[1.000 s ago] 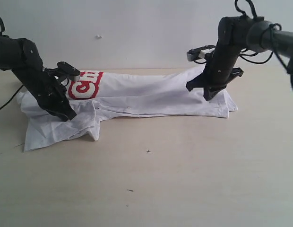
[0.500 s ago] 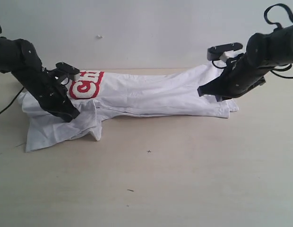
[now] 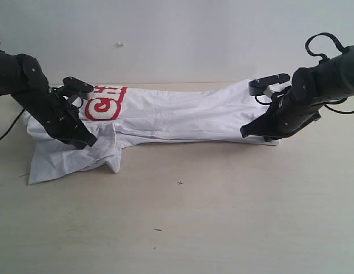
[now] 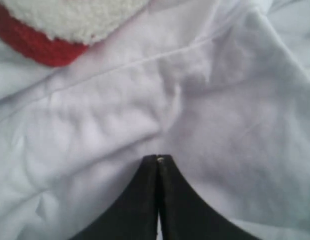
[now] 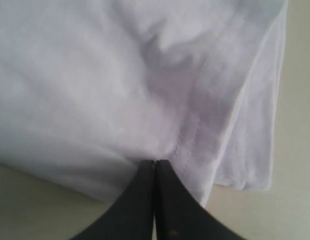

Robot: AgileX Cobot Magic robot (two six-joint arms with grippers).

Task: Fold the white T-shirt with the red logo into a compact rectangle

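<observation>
The white T-shirt (image 3: pixel 177 117) lies across the back of the table as a long band, its left end bunched and drooping toward the front. The red logo (image 3: pixel 104 103) shows near the left end, partly hidden by my left arm. My left gripper (image 3: pixel 85 141) is shut, resting on top of the shirt just in front of the logo; in the left wrist view the cloth (image 4: pixel 220 100) lies under the closed tips (image 4: pixel 159 159) below the logo (image 4: pixel 45 50). My right gripper (image 3: pixel 245 133) is low at the shirt's right end, shut, resting on top of the cloth near its hemmed edge (image 5: pixel 195 125).
The pale wooden table (image 3: pixel 222 217) stretches bare toward the front, with a few small dark specks (image 3: pixel 179 182). A plain wall (image 3: pixel 177 40) stands close behind the shirt. A black cable (image 3: pixel 5 128) hangs by the left arm.
My right gripper has moved toward the front edge of the shirt's right end, taking the cloth along so the right corner is tucked in. The left gripper has barely moved.
</observation>
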